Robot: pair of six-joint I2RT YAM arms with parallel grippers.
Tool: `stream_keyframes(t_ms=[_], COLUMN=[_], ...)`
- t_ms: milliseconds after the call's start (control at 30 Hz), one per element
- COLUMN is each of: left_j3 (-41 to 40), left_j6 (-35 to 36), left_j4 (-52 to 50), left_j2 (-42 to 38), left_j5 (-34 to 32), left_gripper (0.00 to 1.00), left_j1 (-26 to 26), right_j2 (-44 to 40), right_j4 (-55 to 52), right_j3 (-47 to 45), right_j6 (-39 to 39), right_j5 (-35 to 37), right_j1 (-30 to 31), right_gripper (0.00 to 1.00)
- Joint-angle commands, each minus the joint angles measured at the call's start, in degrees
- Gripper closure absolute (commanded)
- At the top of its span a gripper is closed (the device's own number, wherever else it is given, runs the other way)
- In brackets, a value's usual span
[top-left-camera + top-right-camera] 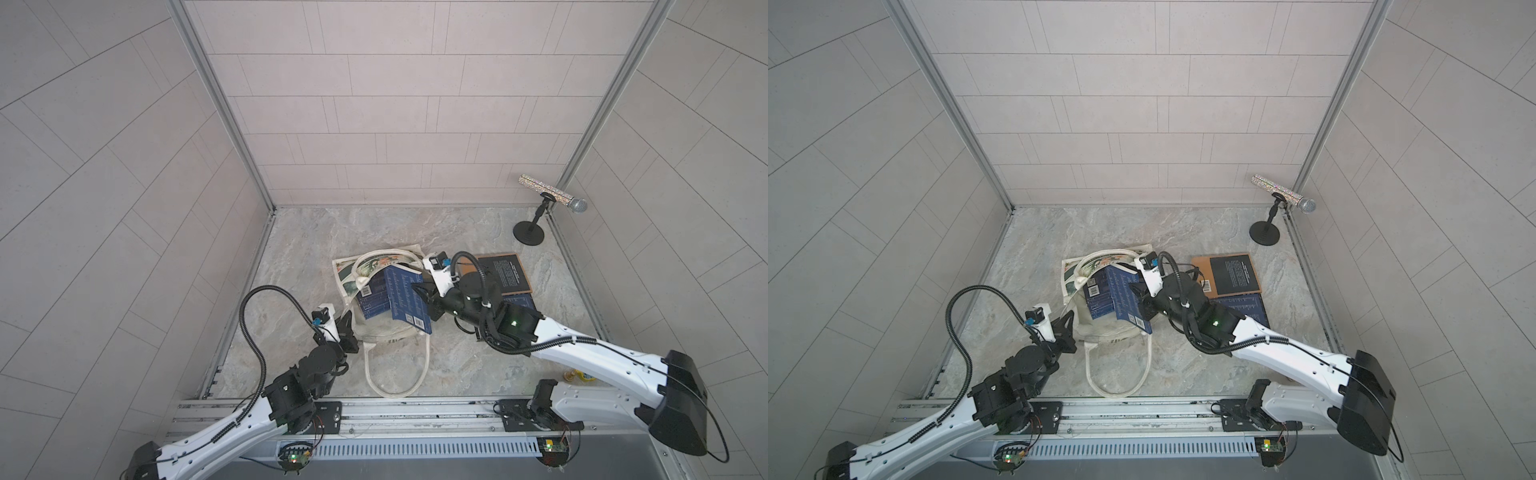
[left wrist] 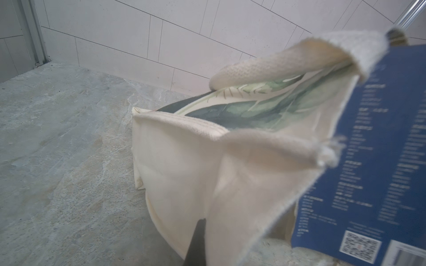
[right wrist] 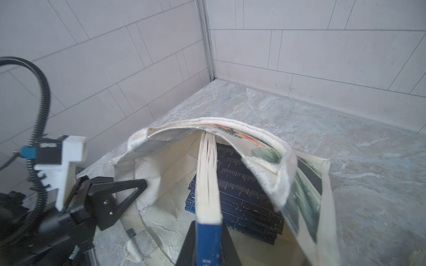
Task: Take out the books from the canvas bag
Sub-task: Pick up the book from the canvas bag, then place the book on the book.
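The canvas bag (image 1: 384, 332) (image 1: 1100, 334) lies mid-table with its mouth held open. My left gripper (image 1: 347, 322) (image 1: 1068, 322) is shut on the bag's cream rim (image 2: 184, 161); one dark finger (image 2: 198, 241) shows against the cloth. My right gripper (image 1: 422, 297) (image 3: 208, 228) is shut on a navy book (image 1: 401, 303) (image 3: 207, 184) that stands on edge, half out of the mouth. More navy books (image 1: 372, 299) (image 3: 249, 195) lie stacked inside. An orange-brown and black book (image 1: 505, 272) and a navy book (image 1: 1246, 307) lie on the table to the right.
A glittery microphone (image 1: 552, 195) on a black stand (image 1: 528, 235) occupies the back right corner. The bag's long handle (image 1: 395, 374) loops toward the front metal rail (image 1: 415, 411). A small yellow object (image 1: 577, 376) sits under my right arm. Tiled walls close three sides.
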Motion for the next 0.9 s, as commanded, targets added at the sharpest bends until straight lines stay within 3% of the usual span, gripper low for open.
stream_keyframes(t_ms=[0, 167, 633, 867], left_j3=[0.1, 1.3, 1.5, 1.3], left_j6=[-0.5, -1.1, -1.6, -1.7], left_j4=[-0.3, 0.2, -0.8, -1.2], left_j2=[2.0, 6.0, 5.4, 4.2], left_j5=[-2.4, -1.9, -1.6, -1.5], left_gripper=[1.00, 1.00, 1.00, 1.00], left_j1=[0.4, 0.4, 0.4, 0.4], right_j2=[-5.5, -15.1, -37.8, -44.6], right_j4=[1.9, 0.1, -10.8, -16.2], right_j3=[0.2, -1.6, -10.0, -18.9], right_j6=[1.3, 3.2, 13.9, 25.2], right_j5=[-1.8, 4.1, 45.2, 47.3], right_j1=[0.1, -0.1, -2.0, -4.4], right_gripper=[1.00, 1.00, 1.00, 1.00])
